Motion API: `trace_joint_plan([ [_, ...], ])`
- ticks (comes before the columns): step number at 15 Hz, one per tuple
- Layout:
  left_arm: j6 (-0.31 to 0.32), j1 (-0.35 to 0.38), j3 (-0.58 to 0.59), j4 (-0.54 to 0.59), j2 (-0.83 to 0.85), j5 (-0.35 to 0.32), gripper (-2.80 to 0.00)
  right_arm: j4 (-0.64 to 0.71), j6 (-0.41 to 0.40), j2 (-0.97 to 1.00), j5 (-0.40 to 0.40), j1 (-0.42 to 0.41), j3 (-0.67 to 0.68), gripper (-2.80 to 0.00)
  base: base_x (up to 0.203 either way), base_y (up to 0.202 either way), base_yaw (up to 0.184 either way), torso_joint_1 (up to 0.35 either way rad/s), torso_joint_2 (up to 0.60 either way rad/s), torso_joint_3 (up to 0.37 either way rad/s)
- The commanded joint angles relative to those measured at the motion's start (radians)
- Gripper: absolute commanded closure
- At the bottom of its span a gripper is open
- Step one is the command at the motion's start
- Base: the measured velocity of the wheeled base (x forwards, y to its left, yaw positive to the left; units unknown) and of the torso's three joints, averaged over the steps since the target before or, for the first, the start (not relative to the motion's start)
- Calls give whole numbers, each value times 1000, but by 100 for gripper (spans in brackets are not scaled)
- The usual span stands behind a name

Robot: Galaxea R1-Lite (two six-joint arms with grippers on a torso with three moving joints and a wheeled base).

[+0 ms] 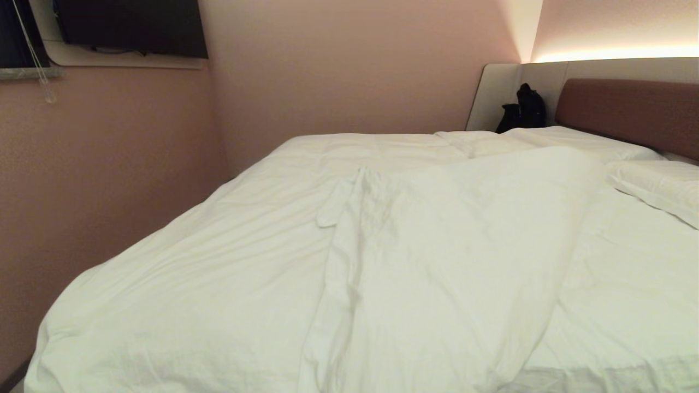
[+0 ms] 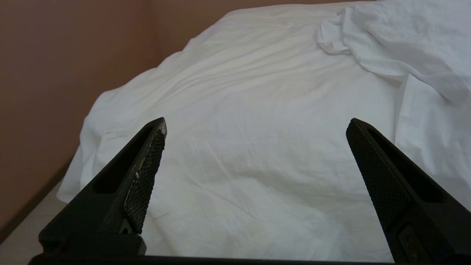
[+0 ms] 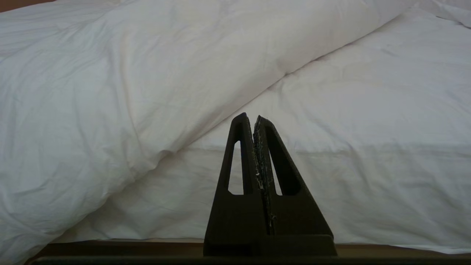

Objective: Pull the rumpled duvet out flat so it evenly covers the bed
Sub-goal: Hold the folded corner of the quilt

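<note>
- The duvet (image 1: 437, 262) lies heaped on the bed (image 1: 628, 305), one broad flap folded back over itself across the middle, its loose corner (image 1: 333, 210) curled up short of the headboard (image 1: 633, 109).
- Toward the headboard from that fold, bare sheet shows on the robot's right side, and a pillow (image 1: 661, 188) lies just below the headboard, uncovered.
- The left gripper (image 2: 255, 127) is poised over the duvet's flatter left part, fingers spread wide and empty, touching nothing; the folded corner lies well beyond it, headboard-ward.
- The right gripper (image 3: 254, 121) sits low at the mattress edge, far from the headboard, fingers pressed together on nothing, facing the crease where the flap meets the sheet.
- A small dark object (image 1: 524, 112) rests beside the headboard's far end.
- Likely risks: pinching only the thin cover fabric would let the heavy filling slip free; pulling one corner alone would drag the whole quilt askew, leaving the right side of the bed bare.
</note>
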Motion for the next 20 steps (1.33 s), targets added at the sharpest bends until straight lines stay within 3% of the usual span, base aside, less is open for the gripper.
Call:
trace_joint_plan([
  [1, 1, 1, 3, 4, -1, -3, -280, 0, 0, 0, 1, 0, 0, 0, 0, 0, 0, 0, 0, 0],
  [5, -18, -1, 1, 74, -1, -8, -280, 0, 0, 0, 1, 0, 0, 0, 0, 0, 0, 0, 0, 0],
  [20, -17, 1, 4, 68, -1, -4, -280, 0, 0, 0, 1, 0, 0, 0, 0, 0, 0, 0, 0, 0],
])
